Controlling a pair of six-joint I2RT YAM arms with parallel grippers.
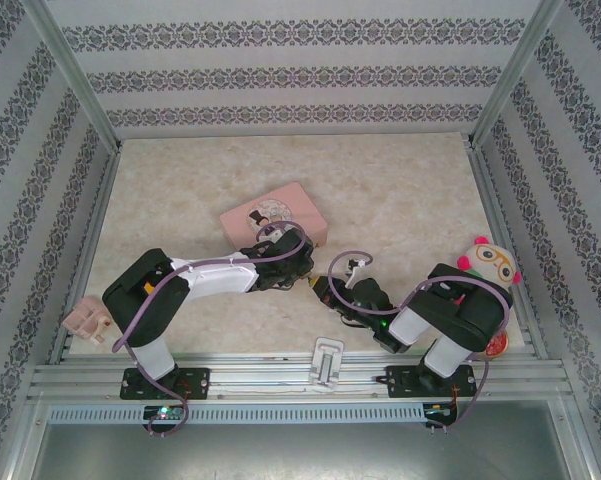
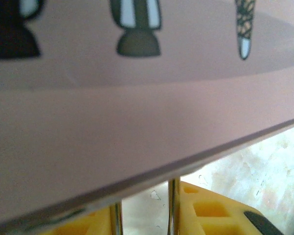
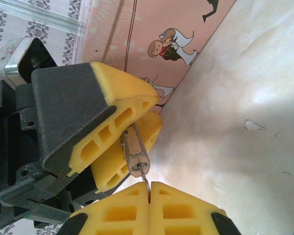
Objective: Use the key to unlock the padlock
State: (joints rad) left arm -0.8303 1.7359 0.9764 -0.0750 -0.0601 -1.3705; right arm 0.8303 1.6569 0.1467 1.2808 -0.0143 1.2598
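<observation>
In the right wrist view the small brass padlock (image 3: 133, 147) is clamped between the yellow fingers (image 3: 115, 88) of my left gripper (image 3: 159, 110), keyhole end facing my right gripper (image 3: 149, 188). That right gripper is shut on the thin grey key (image 3: 145, 179), and the key's blade reaches into the keyhole. The left wrist view has the padlock's two thin shackle legs (image 2: 173, 205) standing between the left gripper's yellow fingers (image 2: 210, 213). From above, the left gripper (image 1: 300, 266) and right gripper (image 1: 321, 284) meet tip to tip in front of the pink tin.
The pink tin with cartoon figures (image 1: 275, 220) lies just behind the left gripper, very close to its camera (image 2: 137, 122). A white clip bracket (image 1: 327, 362) rests on the front rail. A round toy face (image 1: 490, 262) sits at the right, a small pinkish object (image 1: 88, 322) at the left edge.
</observation>
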